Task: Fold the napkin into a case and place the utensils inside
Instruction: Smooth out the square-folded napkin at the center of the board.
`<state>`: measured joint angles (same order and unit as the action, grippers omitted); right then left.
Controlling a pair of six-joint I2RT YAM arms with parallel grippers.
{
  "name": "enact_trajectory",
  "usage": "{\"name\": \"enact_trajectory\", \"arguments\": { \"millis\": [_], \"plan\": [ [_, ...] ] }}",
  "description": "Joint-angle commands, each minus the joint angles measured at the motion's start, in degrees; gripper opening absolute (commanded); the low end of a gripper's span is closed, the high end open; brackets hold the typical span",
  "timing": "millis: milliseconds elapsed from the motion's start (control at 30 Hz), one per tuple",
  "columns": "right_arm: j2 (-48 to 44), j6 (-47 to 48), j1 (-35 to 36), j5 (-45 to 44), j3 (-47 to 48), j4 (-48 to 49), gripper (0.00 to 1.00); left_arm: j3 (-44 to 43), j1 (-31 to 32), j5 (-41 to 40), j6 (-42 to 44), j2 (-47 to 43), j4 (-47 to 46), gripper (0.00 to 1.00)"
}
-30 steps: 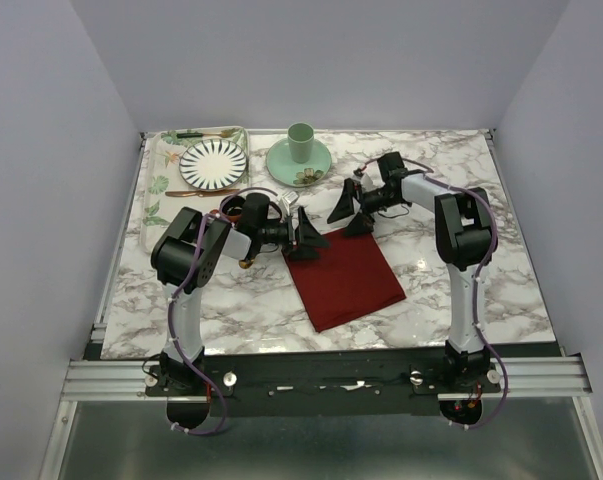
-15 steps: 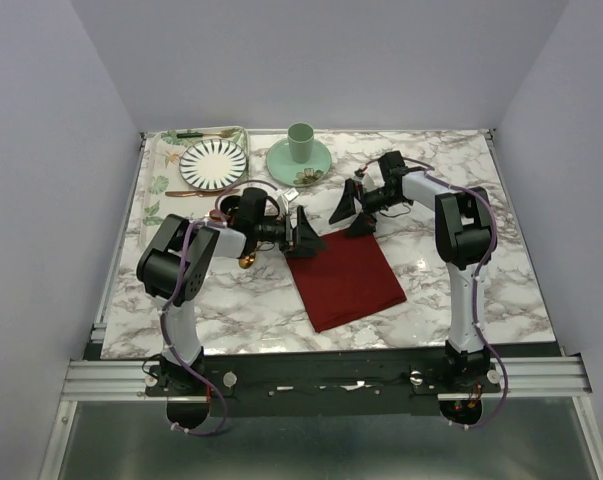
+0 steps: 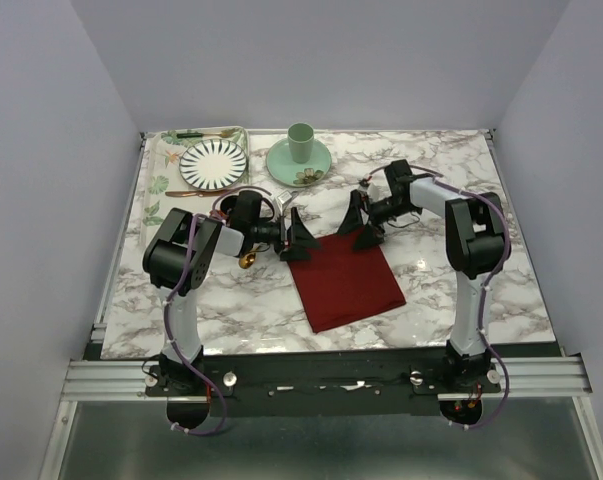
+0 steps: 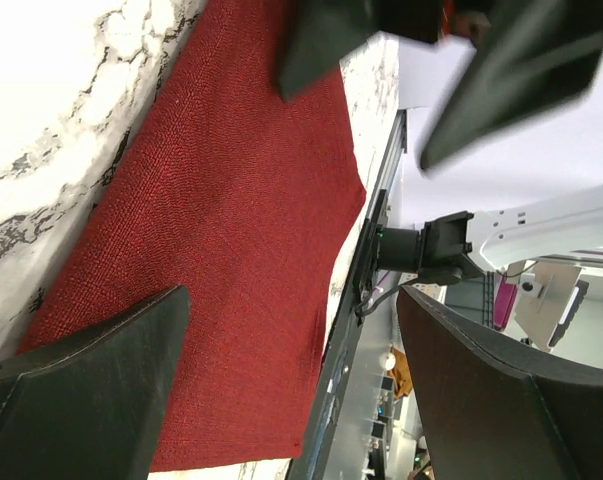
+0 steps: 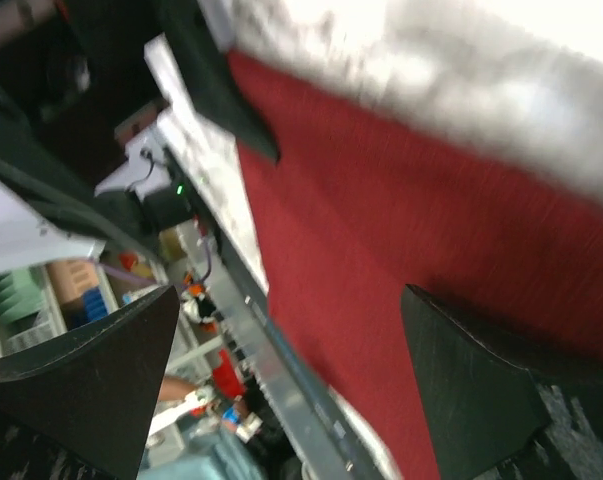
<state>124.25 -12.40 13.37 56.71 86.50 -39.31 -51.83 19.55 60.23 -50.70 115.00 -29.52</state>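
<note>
The left claw (image 3: 299,238) and the right claw (image 3: 361,227) are wide open and hold nothing. Each is at one far corner of the cloth, probably to pinch that edge for a fold. On the worktop (image 3: 501,260) the napkin (image 3: 347,282) lies flat between centre and near edge, not yet a case. The gold spoon (image 3: 247,261) waits beside the left arm.

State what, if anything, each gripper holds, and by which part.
Nothing is held: the left gripper and right gripper stand open at the far edge of the napkin.
</note>
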Motion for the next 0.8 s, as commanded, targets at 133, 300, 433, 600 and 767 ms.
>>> {"name": "enact_trajectory", "arguments": {
  "millis": [133,300,433,600,767],
  "plan": [
    [-9.02,9.66,-0.53,4.56,-15.03,-6.91,1.00,2.00,-0.39,-2.39,1.65,1.81,2.27,0.99],
    [-5.08,11.96,-3.34,3.41,-17.33,-9.20,1.00,2.09,-0.39,-2.57,2.01,1.02,2.97,0.99],
    [-0.06,14.69,-7.47,1.92,-14.61,-12.37,0.98,2.35,-0.39,-2.57,2.53,0.23,3.41,0.99],
    [0.91,15.83,-8.44,0.86,-13.47,-14.65,0.97,2.09,-0.13,-1.78,4.46,-3.19,4.46,0.99],
    [-5.49,19.51,-8.27,-3.17,-11.09,-17.02,0.93,-4.58,1.19,-6.60,27.94,-14.77,31.31,0.99]
  ]
}}
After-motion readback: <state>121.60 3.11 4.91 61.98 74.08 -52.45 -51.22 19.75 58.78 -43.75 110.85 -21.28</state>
